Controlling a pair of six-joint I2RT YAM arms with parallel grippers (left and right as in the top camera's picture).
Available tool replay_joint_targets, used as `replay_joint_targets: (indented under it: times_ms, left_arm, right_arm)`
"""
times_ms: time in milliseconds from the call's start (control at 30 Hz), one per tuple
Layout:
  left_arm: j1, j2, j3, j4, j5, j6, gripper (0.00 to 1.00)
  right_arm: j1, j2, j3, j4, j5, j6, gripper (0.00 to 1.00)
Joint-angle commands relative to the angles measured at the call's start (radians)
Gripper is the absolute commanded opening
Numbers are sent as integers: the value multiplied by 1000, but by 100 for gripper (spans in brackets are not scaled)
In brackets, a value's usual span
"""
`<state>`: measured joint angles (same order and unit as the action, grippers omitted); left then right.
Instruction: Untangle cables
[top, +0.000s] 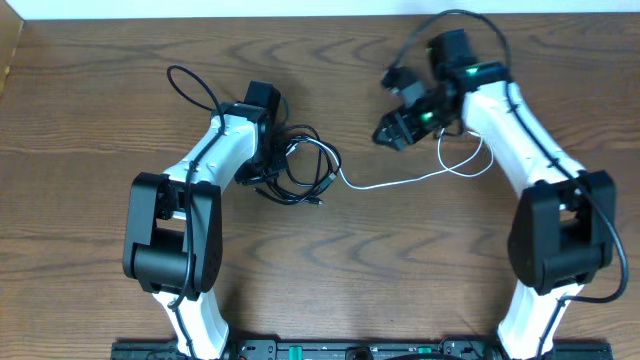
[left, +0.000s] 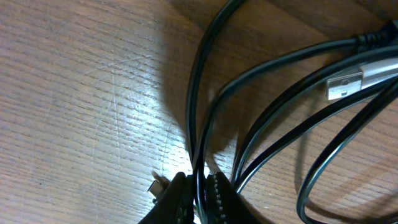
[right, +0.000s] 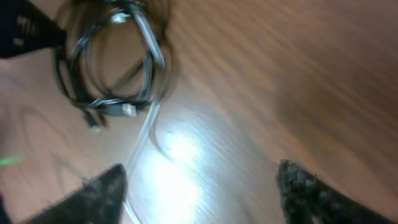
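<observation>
The black cable (top: 300, 165) lies coiled in loops on the wooden table just right of my left gripper (top: 262, 168). In the left wrist view my left gripper (left: 200, 193) is shut on a strand of the black cable (left: 199, 112); a silver plug end (left: 345, 86) lies among the loops. The white cable (top: 400, 181) runs from the coil rightward and loops under my right arm. My right gripper (top: 393, 130) is open and empty above the table. In the right wrist view, which is blurred, the open fingers (right: 199, 186) frame bare table, with the white cable (right: 142, 140) by the left finger and the coil (right: 106, 68) beyond.
The wooden table (top: 420, 270) stretches all round. Thicker black arm wires arc near the left arm (top: 195, 85) and above the right arm (top: 470, 20). The table's back edge (top: 300, 18) meets a white surface.
</observation>
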<state>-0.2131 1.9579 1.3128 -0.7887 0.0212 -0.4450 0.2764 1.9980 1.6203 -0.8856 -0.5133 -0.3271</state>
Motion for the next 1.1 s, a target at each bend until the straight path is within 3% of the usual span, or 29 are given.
replay_joint_targets:
  times_ms: [0, 367, 467, 500, 867, 1067]
  left_arm:
    - [0, 8, -2, -7, 2, -2, 12]
    - [0, 8, -2, -7, 2, -2, 13]
    - [0, 8, -2, -7, 2, -2, 13]
    - [0, 8, -2, -7, 2, -2, 13]
    - [0, 8, -2, -7, 2, -2, 12]
    - [0, 8, -2, -6, 1, -2, 12]
  right_arm:
    - [63, 1, -1, -2, -8, -29, 63]
    - [263, 1, -78, 41, 227, -29, 64]
    - [295, 1, -125, 86, 278, -29, 60]
    - [311, 1, -155, 113, 306, -29, 54]
    - [340, 1, -314, 264, 406, -28, 52]
    - [341, 1, -324, 294, 406, -28, 40]
